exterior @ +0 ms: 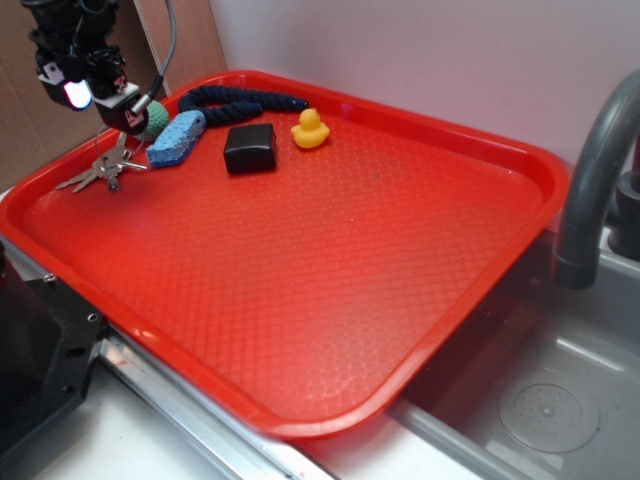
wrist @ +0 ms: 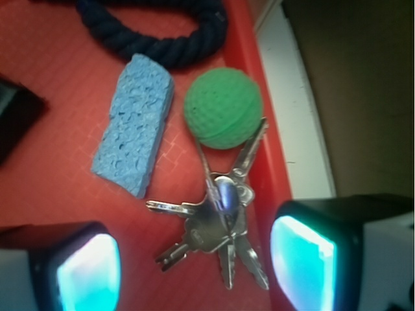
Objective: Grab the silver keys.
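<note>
- Jaws stand apart with nothing between them: in the wrist view the gripper (wrist: 194, 272) shows its 2 fingers (wrist: 87, 272) at the left and right lower corners, with the silver keys (wrist: 217, 223) lying in the gap, not yet touched.
- From the exterior view the gripper (exterior: 100, 100) hangs over the far left corner of the red tray (exterior: 480, 300), just above the silver keys (exterior: 100, 172).
- Beside the keys lie a blue sponge (wrist: 133, 126) to their left and a green ball (wrist: 224, 108) that touches or overlaps 1 key blade; a dark blue rope (wrist: 155, 32) lies beyond both.
- Also on the tray, well apart: a black block (exterior: 249, 147) and a yellow duck (exterior: 310, 129).
- Likely handling: light, rigid, flat and slippery metal, loosely linked, so single blades will swing and slide.
- Best hold looks like the thick cluster of key heads at the ring, where the stack stands highest off the tray; thin fanned tips offer little to pinch.
</note>
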You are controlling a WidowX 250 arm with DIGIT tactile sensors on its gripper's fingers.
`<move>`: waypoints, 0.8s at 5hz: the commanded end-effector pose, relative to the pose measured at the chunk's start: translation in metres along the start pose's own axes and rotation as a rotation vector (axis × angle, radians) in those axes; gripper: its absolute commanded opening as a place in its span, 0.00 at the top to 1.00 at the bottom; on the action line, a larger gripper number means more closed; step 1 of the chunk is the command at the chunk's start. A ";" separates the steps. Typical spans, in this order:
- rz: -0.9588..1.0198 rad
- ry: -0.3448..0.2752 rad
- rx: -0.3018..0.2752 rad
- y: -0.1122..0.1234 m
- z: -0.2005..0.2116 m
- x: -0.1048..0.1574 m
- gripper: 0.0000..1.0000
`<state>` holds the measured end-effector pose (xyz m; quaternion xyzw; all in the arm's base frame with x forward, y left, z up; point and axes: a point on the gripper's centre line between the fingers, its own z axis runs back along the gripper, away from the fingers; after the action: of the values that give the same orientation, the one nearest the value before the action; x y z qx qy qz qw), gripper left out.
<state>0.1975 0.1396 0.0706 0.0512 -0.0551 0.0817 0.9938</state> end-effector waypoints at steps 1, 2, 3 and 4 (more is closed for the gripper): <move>-0.038 -0.030 0.027 0.001 -0.005 0.022 0.00; -0.036 -0.018 0.023 0.002 -0.012 0.025 0.00; -0.063 -0.004 0.022 -0.008 -0.017 0.026 0.00; -0.063 0.015 0.026 -0.018 -0.023 0.024 0.00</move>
<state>0.2224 0.1259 0.0429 0.0581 -0.0315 0.0513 0.9965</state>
